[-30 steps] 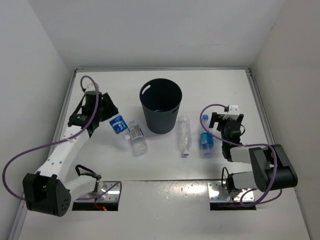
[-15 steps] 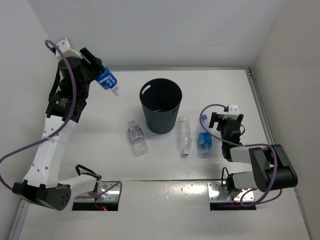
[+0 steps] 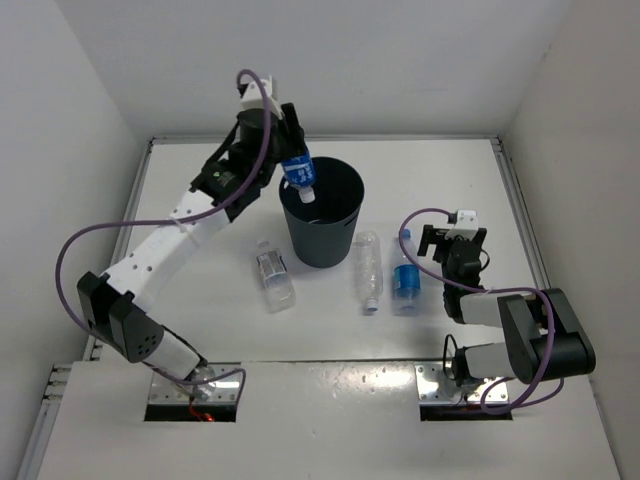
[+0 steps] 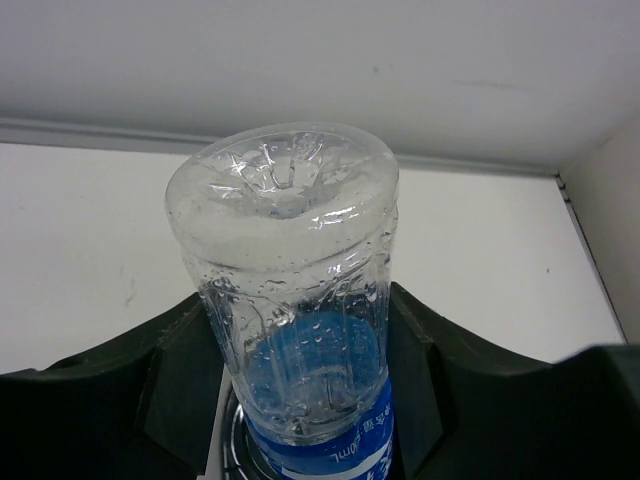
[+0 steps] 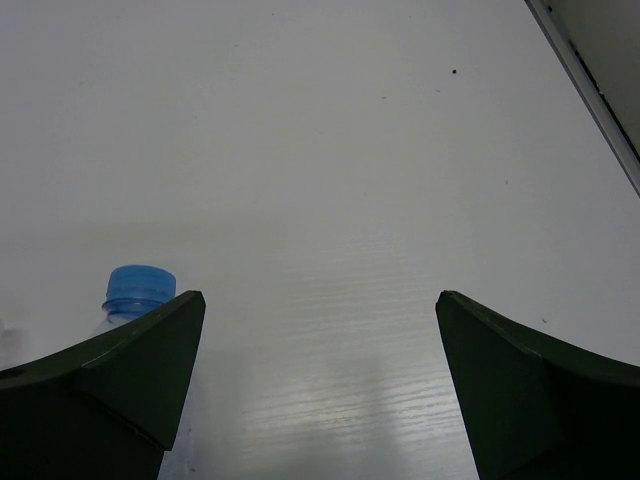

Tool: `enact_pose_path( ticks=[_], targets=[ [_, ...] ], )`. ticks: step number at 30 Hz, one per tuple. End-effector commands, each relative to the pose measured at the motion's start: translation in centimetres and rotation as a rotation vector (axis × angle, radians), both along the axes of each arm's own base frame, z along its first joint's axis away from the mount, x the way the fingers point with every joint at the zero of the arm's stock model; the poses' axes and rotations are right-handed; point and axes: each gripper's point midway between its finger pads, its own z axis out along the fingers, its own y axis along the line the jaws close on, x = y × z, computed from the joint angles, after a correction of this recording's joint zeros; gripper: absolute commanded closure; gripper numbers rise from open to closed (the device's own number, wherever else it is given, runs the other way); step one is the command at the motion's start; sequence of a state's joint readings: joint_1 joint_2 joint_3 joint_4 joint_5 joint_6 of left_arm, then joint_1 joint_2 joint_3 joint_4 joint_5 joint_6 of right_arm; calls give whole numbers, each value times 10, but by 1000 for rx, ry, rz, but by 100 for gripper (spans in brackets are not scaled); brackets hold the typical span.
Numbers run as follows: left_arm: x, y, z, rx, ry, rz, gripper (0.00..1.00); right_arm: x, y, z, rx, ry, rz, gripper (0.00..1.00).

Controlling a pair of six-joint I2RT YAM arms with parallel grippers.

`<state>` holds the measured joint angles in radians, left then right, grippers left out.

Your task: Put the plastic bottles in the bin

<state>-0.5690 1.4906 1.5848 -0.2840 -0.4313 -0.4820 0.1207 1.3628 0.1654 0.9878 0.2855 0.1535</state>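
My left gripper (image 3: 288, 150) is shut on a blue-labelled bottle (image 3: 298, 173) and holds it cap-down over the rim of the dark bin (image 3: 321, 212). In the left wrist view the bottle's base (image 4: 285, 200) points at the camera, between the two fingers. On the table lie a white-grey-labelled bottle (image 3: 273, 275), an unlabelled bottle (image 3: 367, 270) and a second blue-labelled bottle (image 3: 406, 276). My right gripper (image 3: 452, 244) is open and empty, just right of that bottle; its blue cap (image 5: 140, 289) shows beside my left finger (image 5: 120, 380).
White walls close in the table on the left, back and right. A raised edge strip (image 3: 522, 215) runs along the table's right side. Purple cables loop around both arms.
My left arm lifted the blue-labelled bottle from the table at the left, raised it high, then swung it right over the bin's rim. The right arm has not moved.
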Motion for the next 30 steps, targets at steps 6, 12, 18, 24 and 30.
enact_pose_path(
  ticks=[6,12,18,24,30],
  targets=[
    [-10,-38,31,-3,-109,-52,28,9,4,19,6,-72,9,0],
    [-23,-19,59,17,-176,-58,0,9,4,19,6,-72,9,0],
    [-45,59,55,43,-182,61,0,7,3,18,6,-72,9,0],
    [-80,141,-74,92,24,225,0,6,0,21,-1,-93,-30,0],
    [-135,166,-136,11,47,270,0,6,-13,31,-1,-113,-134,0]
  ],
)
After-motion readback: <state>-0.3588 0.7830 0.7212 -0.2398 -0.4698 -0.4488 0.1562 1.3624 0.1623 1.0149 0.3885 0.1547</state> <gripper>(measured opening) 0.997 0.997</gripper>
